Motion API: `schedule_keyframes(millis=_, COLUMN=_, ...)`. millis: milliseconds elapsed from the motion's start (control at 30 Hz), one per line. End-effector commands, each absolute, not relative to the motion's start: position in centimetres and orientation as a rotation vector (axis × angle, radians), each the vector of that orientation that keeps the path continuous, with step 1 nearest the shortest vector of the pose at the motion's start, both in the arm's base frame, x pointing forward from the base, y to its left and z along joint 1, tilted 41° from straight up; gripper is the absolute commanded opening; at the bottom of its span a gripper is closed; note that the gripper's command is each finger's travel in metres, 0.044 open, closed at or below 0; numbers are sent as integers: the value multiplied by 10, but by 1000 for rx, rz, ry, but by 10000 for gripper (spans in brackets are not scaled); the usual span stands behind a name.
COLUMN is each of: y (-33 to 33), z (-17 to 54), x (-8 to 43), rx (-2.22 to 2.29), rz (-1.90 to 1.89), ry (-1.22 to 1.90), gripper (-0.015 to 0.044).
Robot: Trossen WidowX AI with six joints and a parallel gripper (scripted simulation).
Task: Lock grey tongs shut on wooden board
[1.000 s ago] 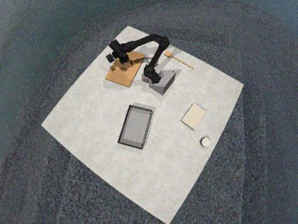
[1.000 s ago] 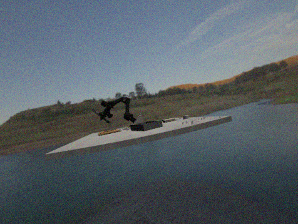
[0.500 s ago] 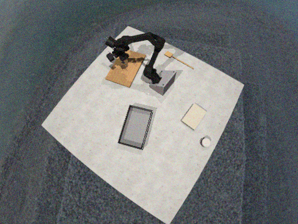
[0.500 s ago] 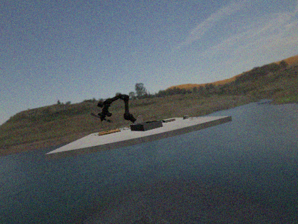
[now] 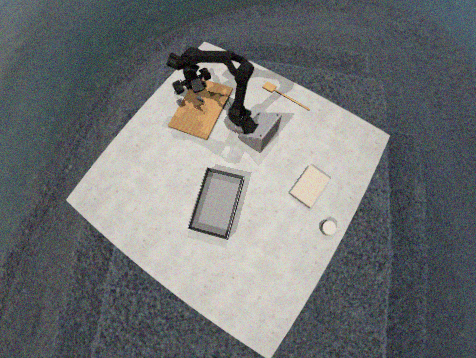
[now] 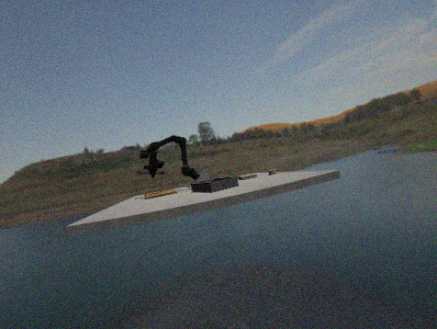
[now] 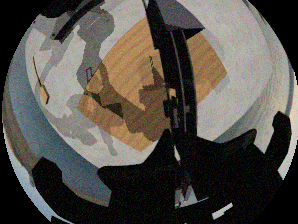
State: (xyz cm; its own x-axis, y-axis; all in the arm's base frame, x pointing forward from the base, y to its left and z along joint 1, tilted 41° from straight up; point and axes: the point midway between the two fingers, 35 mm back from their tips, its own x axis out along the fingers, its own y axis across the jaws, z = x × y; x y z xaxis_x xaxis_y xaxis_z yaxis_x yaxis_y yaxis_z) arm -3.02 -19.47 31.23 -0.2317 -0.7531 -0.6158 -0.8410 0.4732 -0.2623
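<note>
Top: gripper [image 5: 194,85] [image 6: 153,173] [image 7: 170,131] over wooden board [image 5: 192,120] [image 6: 161,194] [image 7: 130,55], hiding part of it; tongs hard to make out. Exterior: gripper above board, tongs too small/dark for detail. Wrist: fingers clamped on tongs [image 7: 186,80], far end cut off at top; tips' lock unclear.
</note>
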Motion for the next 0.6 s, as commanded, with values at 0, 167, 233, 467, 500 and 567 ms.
schedule_keyframes(millis=0, y=-183, z=313, x=-29, rx=-1228, rz=142, ry=1933, gripper=-150)
schedule_keyframes(millis=167, y=-173, z=311, x=-28, rx=-1146, rz=131, ry=1858, gripper=-150)
schedule_keyframes(millis=233, y=-173, z=311, x=-28, rx=-1146, rz=131, ry=1858, gripper=-150)
schedule_keyframes(millis=467, y=-174, z=311, x=-28, rx=-1146, rz=131, ry=1858, gripper=-150)
schedule_keyframes(millis=500, y=-174, z=311, x=-28, rx=-1146, rz=131, ry=1858, gripper=-150)
schedule_keyframes(millis=567, y=-175, z=310, x=-28, rx=-1146, rz=131, ry=1858, gripper=-150)
